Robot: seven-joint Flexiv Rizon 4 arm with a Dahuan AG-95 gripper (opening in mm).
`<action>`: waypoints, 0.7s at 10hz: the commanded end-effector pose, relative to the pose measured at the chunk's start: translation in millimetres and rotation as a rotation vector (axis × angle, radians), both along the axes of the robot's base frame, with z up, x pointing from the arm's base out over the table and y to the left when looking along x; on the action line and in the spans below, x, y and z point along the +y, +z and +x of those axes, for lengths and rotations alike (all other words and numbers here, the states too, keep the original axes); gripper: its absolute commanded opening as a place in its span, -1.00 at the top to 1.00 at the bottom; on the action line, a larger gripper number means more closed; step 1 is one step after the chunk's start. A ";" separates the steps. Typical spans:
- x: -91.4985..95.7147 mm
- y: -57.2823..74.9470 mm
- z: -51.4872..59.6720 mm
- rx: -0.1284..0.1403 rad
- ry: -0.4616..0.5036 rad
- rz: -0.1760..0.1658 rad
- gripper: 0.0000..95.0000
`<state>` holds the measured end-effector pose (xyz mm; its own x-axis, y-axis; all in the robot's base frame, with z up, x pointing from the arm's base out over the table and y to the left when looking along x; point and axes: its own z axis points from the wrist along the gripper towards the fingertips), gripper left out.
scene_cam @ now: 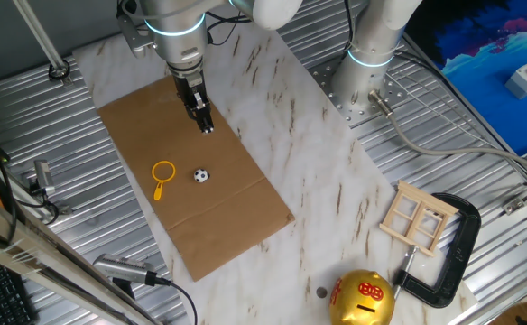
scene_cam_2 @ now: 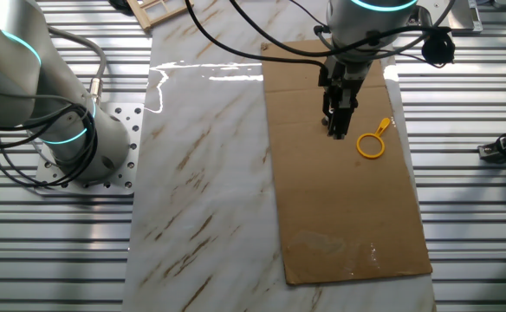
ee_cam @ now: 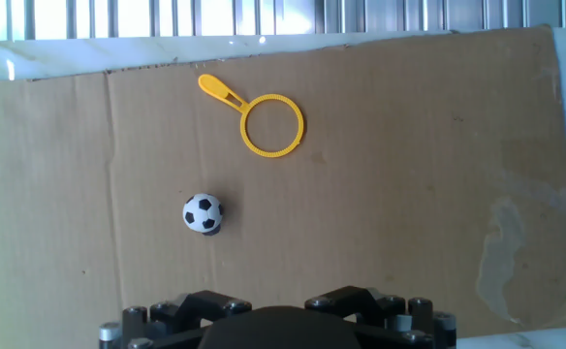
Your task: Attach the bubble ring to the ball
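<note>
One fixed view: the claw (scene_cam: 206,124) hangs above cardboard (scene_cam: 137,126), fingers wide open, empty; bubble ring (scene_cam: 162,175) lies beside the ball (scene_cam: 200,176), apart. Other fixed view: ring just beside the claw. Hand view: ball below ring, apart.

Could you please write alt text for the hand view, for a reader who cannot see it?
Looking down on a brown cardboard sheet, a yellow bubble ring lies flat with its handle pointing up-left, and a small black-and-white ball sits apart from it, lower left. The dark gripper base fills the bottom edge; its open fingers show at left and right.
</note>
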<state>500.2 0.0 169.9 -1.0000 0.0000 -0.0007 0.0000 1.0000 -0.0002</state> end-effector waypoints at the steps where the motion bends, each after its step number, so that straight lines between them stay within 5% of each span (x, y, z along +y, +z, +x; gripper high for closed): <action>1: 0.0 0.1 -0.2 -0.012 0.055 0.020 1.00; 7: 0.0 0.1 -0.2 -0.009 0.063 0.017 1.00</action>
<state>499.9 0.0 170.2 -0.9979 -0.0638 -0.0104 -0.0639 0.9978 0.0154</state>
